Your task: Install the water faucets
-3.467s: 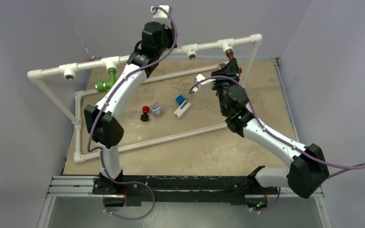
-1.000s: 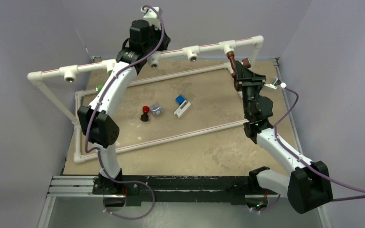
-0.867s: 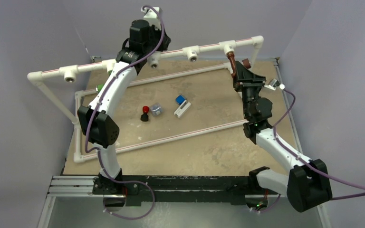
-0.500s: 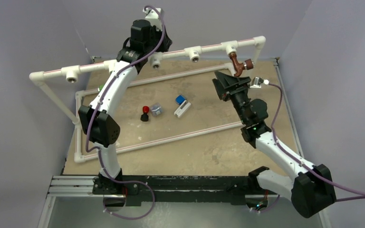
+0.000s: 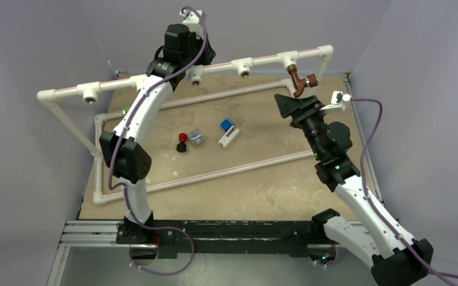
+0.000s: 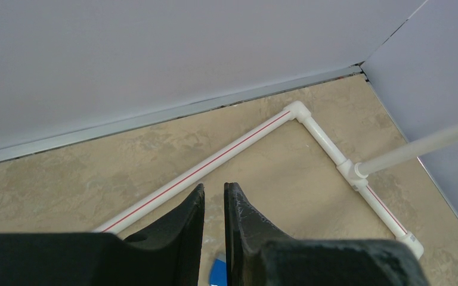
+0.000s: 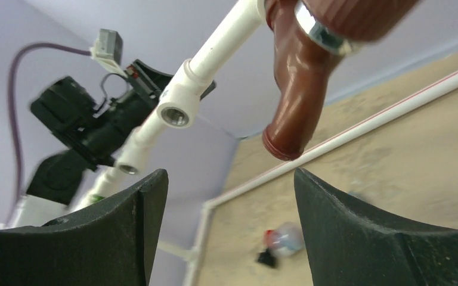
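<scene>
Brown faucet (image 5: 299, 81) hangs from the end tee (image 5: 286, 59), spout down; green faucet (image 5: 123, 109) is mostly hidden behind the left arm; right hand (image 7: 229, 176) is spread, below the brown faucet, not touching; left hand (image 6: 214, 189) is pressed together, empty; if the brown faucet is seated loosely, a brushing finger could twist or drop it.

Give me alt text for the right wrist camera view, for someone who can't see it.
A reddish-brown faucet hangs spout-down from the white pipe rail, framed between the open, empty fingers of the right gripper. The left arm shows behind.
</scene>
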`<state>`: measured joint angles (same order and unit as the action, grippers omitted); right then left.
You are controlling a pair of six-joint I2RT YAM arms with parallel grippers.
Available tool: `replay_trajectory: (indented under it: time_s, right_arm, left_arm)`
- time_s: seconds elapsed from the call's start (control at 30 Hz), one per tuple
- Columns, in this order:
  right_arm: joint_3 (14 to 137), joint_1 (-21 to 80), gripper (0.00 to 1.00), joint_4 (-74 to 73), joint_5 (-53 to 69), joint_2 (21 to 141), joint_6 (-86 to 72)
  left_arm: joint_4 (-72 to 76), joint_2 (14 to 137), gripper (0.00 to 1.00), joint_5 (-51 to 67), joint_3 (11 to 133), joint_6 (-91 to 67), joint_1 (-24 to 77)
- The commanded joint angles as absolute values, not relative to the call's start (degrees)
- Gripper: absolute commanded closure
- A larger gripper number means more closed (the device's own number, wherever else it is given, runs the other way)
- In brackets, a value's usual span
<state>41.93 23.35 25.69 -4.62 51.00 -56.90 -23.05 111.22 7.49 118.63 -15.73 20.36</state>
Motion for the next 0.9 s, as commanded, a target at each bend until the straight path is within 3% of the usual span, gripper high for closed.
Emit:
replay_trajectory:
  time_s: [0.0, 0.4, 0.7, 0.87]
  right_arm:
    - [47.84, 23.23, 0.21, 16.56, -9.76, 47.41, -36.16]
    - [54.35, 23.21, 0.20, 5.83, -13.88, 42.55, 7.01]
    - [54.60, 23.28, 0.20, 3.14, -2.27, 40.55, 42.79]
    - [51.99, 23.38, 0.20, 4.61, -3.70, 40.85, 60.38]
  left_arm:
    - [-31.16, 115.76, 0.84, 9.08, 116.19, -15.80, 19.95]
    - [-31.94, 115.68, 0.84, 9.91, 116.98, -15.64, 19.60]
    - [-31.82, 115.58, 0.84, 11.36, 116.71, -15.88, 18.92]
    - [-31.82, 115.40, 0.84, 12.15, 116.72, -16.17, 18.55]
